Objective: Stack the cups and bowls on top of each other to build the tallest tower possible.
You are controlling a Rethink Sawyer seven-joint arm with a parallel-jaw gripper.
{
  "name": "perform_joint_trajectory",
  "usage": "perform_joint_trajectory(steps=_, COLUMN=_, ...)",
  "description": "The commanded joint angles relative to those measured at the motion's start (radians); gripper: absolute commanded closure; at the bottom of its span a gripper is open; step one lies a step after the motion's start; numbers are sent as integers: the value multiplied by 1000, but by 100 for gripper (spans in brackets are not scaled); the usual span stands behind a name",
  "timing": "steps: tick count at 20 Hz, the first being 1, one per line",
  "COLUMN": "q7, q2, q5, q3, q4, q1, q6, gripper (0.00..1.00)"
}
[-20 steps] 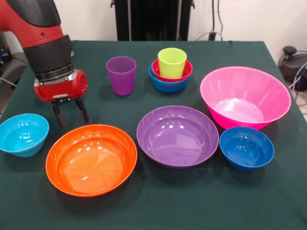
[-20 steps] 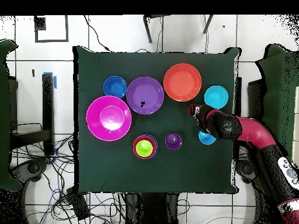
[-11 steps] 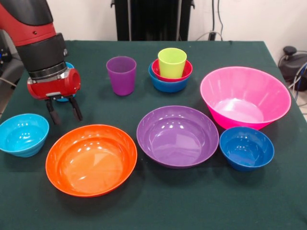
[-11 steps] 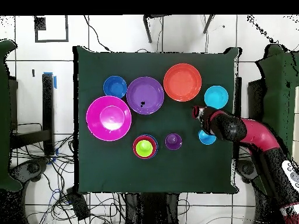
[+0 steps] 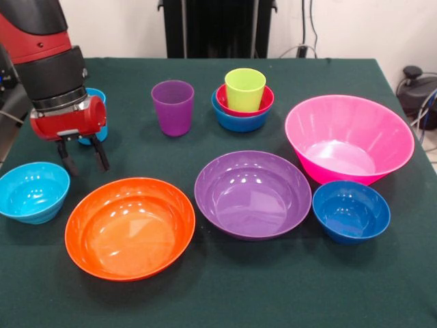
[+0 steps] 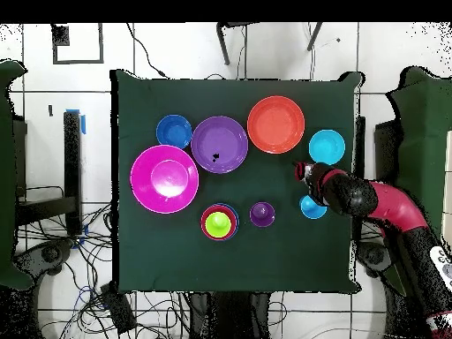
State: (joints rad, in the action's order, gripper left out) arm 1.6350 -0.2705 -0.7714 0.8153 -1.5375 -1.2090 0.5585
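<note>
- above the bench, at the front view's left side, hanging with jaws spread and empty: gripper, tips pointing down, touching nothing.
- sitting just below and left of the tips in that view, mouth up: small cyan bowl; likely the next piece, though only a guess.
- peeking out behind the wrist, partly hidden: light blue cup, upright as far as visible.
- lying close beside the tips on the other side: wide orange bowl.
- standing well apart, toward the far middle: tower so far, blue bowl, red bowl, lime green cup nested; purple cup just beside it.
- waiting unstacked: purple bowl, pink bowl, dark blue bowl.
- needing a short sideways shift and a drop over the cyan rim, judging from the gap.
</note>
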Motion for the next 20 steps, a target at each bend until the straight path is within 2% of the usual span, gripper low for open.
perform_joint_trajectory(steps=1, q7=-360, q2=-11, q5=-42, q3=12, q4=77, q1=22, q6=132, gripper=0)
perform_joint_trajectory(steps=14, q7=-392, q2=-48, q5=-13, q3=29, q4=92, q1=20, q6=194, gripper=0)
perform_joint_trajectory(steps=20, q7=-433, q2=-26, q5=-6, q3=40, q4=133, q1=20, q6=233, gripper=0)
